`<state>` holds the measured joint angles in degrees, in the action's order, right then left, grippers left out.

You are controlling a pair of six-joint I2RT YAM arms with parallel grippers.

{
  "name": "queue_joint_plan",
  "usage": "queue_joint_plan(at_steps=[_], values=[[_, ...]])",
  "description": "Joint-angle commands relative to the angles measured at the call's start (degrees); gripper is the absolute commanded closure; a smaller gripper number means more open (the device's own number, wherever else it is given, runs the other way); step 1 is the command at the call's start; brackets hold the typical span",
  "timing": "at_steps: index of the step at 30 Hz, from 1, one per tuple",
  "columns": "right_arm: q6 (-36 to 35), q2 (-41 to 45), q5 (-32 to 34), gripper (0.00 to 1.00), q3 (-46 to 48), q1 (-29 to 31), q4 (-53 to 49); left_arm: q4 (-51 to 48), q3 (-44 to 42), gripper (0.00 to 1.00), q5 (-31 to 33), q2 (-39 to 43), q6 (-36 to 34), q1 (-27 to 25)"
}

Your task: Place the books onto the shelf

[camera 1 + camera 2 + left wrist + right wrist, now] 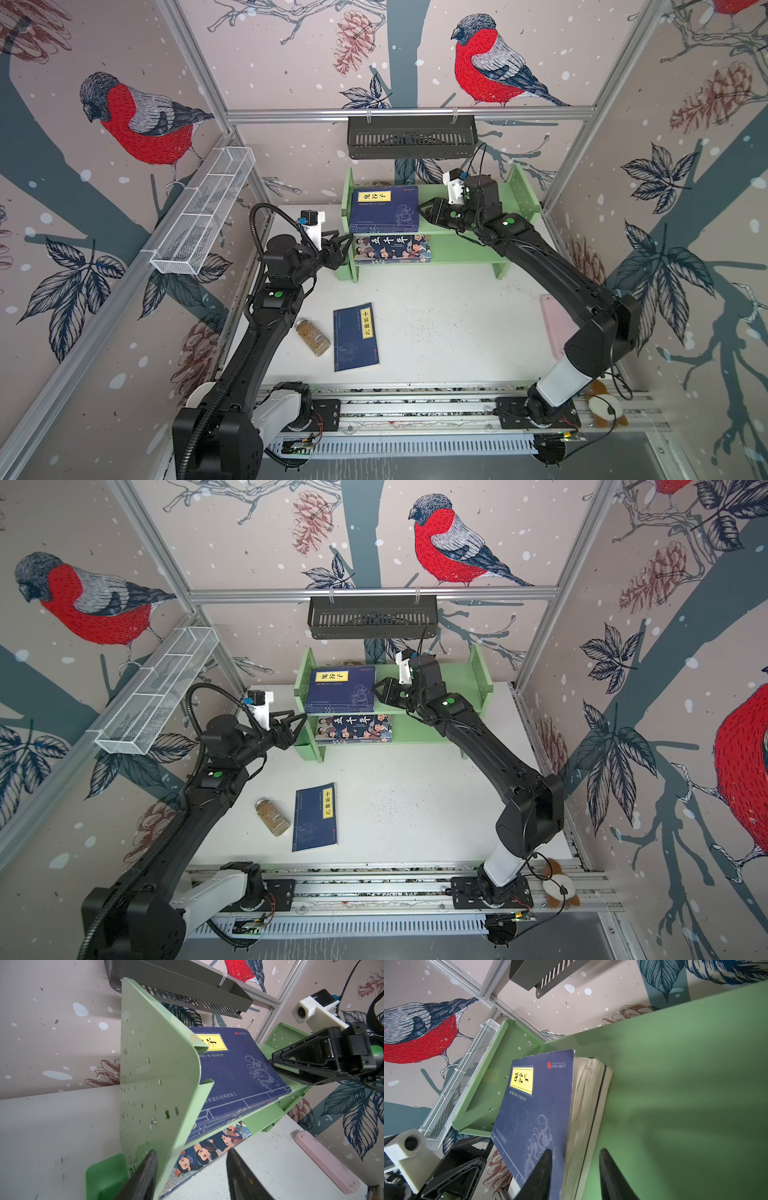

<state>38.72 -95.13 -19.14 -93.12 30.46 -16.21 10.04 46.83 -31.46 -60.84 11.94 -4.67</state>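
The light green shelf (461,251) (419,729) stands at the back of the table. A stack of navy books (383,210) (340,690) (537,1105) lies on its top tier, and the cartoon-cover book (392,248) (207,1153) lies flat on the lower tier. One navy book (355,337) (315,817) lies on the table in front. My left gripper (348,247) (191,1150) is open, its fingers astride the front edge of the shelf's left side panel (158,1076). My right gripper (420,210) (576,1150) is open at the stack's right edge, one finger over the cover, one by the shelf board.
A spice jar (313,337) lies left of the loose book. A pink flat object (555,324) sits at the table's right edge. A black slotted basket (411,137) hangs above the shelf, a white mesh basket (203,212) on the left rail. A green cup (106,1176) hangs outside the left panel.
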Motion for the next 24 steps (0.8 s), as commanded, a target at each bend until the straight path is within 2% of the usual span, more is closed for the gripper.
queue_joint_plan(at_steps=[1, 14, 24], values=[[-1.3, -0.4, -0.8, 0.60, -0.9, -0.3, 1.4, -0.4, 0.0, 0.46, -1.0, 0.5, -1.0, -0.1], [-3.0, -4.1, -3.4, 0.63, -5.4, -0.4, 0.9, -4.2, -0.6, 0.46, -2.7, 2.6, -2.3, -0.1], [-4.7, -6.7, -2.9, 0.76, -8.2, -0.3, -1.2, -6.1, -1.7, 0.46, -2.7, 4.5, -3.3, 0.0]])
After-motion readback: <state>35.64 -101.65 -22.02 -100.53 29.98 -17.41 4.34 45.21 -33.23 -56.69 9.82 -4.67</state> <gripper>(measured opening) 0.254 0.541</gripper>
